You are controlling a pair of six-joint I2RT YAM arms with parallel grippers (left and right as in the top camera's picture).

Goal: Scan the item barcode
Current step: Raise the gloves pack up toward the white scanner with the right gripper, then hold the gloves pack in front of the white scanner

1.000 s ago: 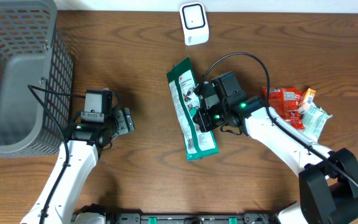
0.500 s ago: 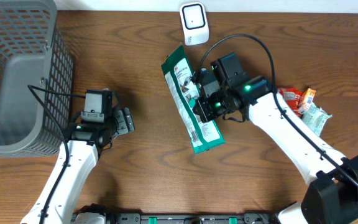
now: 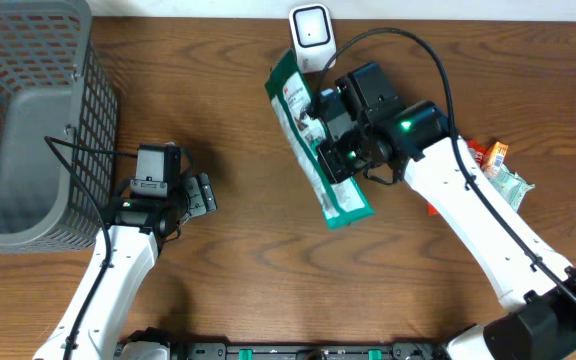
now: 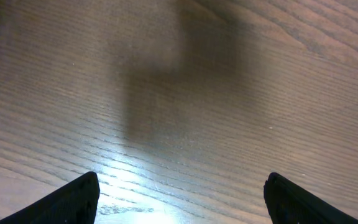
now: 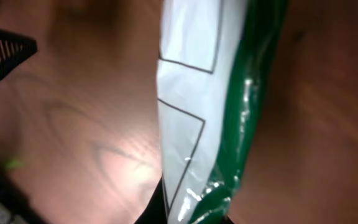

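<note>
Wooden table (image 3: 228, 290), white scanner (image 3: 311, 37) at its far edge, the packet held just short of it.
The right gripper (image 3: 330, 152) has its fingers clamped shut on the middle of the green-and-white packet (image 3: 298, 110), holding it clear of the table. The packet's long axis runs from its far end, just beside the scanner, back toward the robot and slightly to its right. The scanner lies to the right of that far end, and the right arm is by far the nearer one. Which face carries the barcode cannot be told, since the right wrist view shows only white panels and a green edge. The left gripper (image 3: 200, 193) sits well apart near the grey basket (image 3: 28, 120), its fingers (image 4: 73, 199) spread wide over bare wood, holding nothing.
</note>
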